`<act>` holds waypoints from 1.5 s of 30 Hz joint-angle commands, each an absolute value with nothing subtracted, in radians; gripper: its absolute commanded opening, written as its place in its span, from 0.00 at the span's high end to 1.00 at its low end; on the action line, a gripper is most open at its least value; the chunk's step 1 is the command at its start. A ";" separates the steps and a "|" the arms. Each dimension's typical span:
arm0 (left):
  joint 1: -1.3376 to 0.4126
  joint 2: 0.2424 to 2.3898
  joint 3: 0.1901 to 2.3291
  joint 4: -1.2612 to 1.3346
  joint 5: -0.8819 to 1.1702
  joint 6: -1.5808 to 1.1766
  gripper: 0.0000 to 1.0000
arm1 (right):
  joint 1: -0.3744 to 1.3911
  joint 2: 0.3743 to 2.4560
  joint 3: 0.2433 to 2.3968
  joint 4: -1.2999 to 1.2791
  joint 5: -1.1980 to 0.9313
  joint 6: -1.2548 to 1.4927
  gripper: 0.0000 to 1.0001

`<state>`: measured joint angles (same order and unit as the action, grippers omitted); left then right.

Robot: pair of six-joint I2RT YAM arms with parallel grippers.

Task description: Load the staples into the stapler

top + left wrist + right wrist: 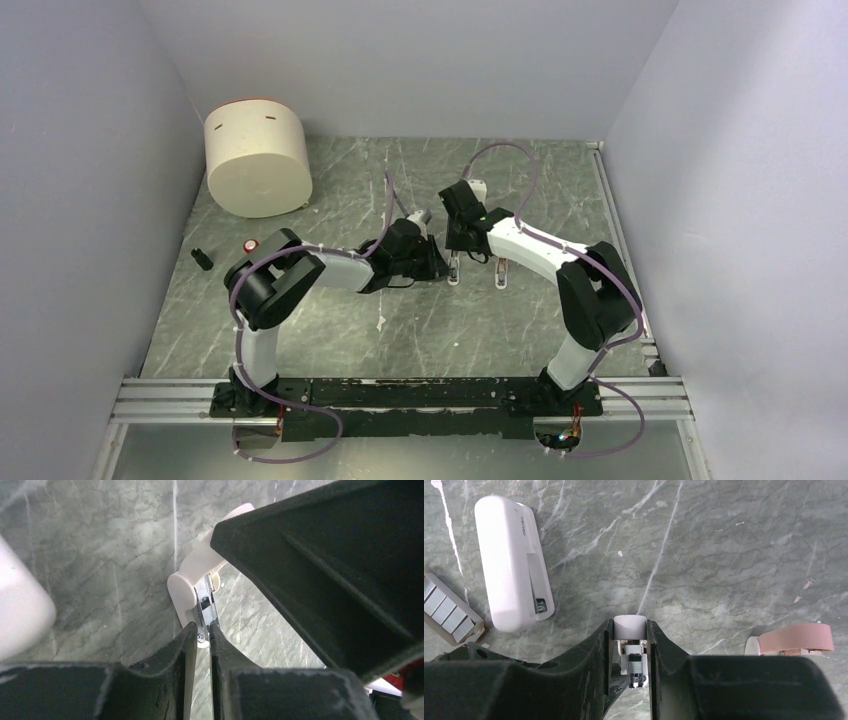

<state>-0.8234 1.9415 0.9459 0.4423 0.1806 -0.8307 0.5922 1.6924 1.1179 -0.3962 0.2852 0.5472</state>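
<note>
The right gripper [630, 630] clamps the stapler [182, 587] to steady it. The left gripper [203, 628], jaws narrow, meets it just ahead; whether it pinches anything, I cannot tell.

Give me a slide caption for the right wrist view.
Right fingers grip a small white metal-cored piece; the white stapler and staples box lie left, a pink piece right.

my table [330, 340] is grey-green stone with thin white lines all over it, like marble. three plain walls stand round me: the left wall [80, 180], the back wall [420, 60] and the right wall [740, 180], all pale grey with a bit of purple. a silver metal rail [160, 400] runs along the near edge. a thin side rail [615, 215] runs up the right. the light is soft and even.
</note>
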 commanded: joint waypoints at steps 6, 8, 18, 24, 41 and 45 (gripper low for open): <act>-0.843 1.972 0.972 0.412 0.129 -0.836 0.85 | 0.615 1.680 1.103 -0.400 0.274 0.581 0.77; -0.843 1.965 0.964 0.420 0.130 -0.832 0.85 | 0.614 1.681 1.106 -0.400 0.275 0.579 0.77; -0.844 1.872 0.930 0.433 0.103 -0.810 0.74 | 0.615 1.681 1.109 -0.401 0.285 0.573 0.77; -0.843 1.855 0.911 0.406 0.055 -0.782 0.83 | 0.615 1.693 1.116 -0.400 0.281 0.573 0.77; -0.844 1.979 0.970 0.420 0.166 -0.787 0.79 | 0.615 1.697 1.129 -0.397 0.260 0.564 0.77; -0.843 1.974 0.960 0.414 0.163 -0.793 0.80 | 0.615 1.695 1.120 -0.393 0.255 0.565 0.77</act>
